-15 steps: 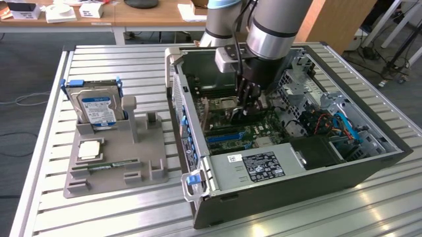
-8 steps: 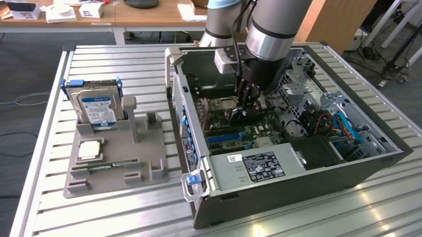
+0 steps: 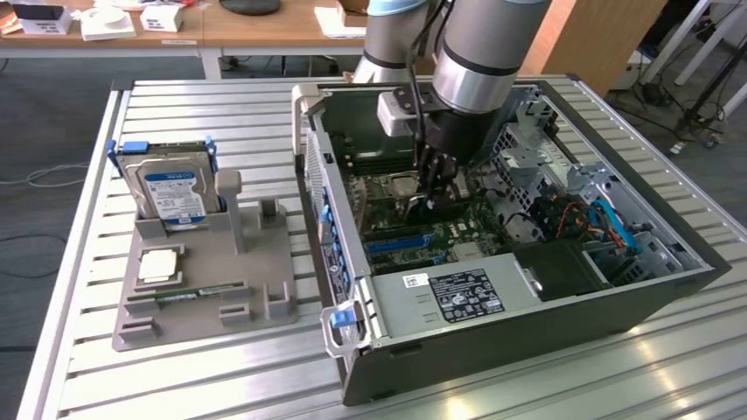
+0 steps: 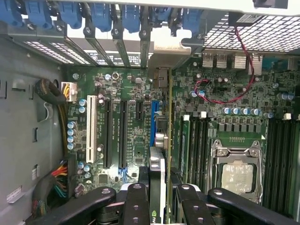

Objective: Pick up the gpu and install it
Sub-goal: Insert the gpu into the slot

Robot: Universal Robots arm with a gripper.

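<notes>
Wrist view: gripper (image 4: 158,190) clamped gpu (image 4: 158,164) edge-on, by blue slot (image 4: 153,117).
Neighbours: RAM slots (image 4: 192,140), CPU socket (image 4: 236,171) sat just beside.
Exterior view: gripper was inside case (image 3: 526,332).

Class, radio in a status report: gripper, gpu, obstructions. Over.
Gripper shut on gpu. Card upright along blue slot. Red wire lies apart from it.

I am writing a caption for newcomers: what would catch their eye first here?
The gripper is deep inside the open computer case, gripping the gpu edge-on over the motherboard. At the exterior view's left, a grey holder carries a hard drive.
</notes>
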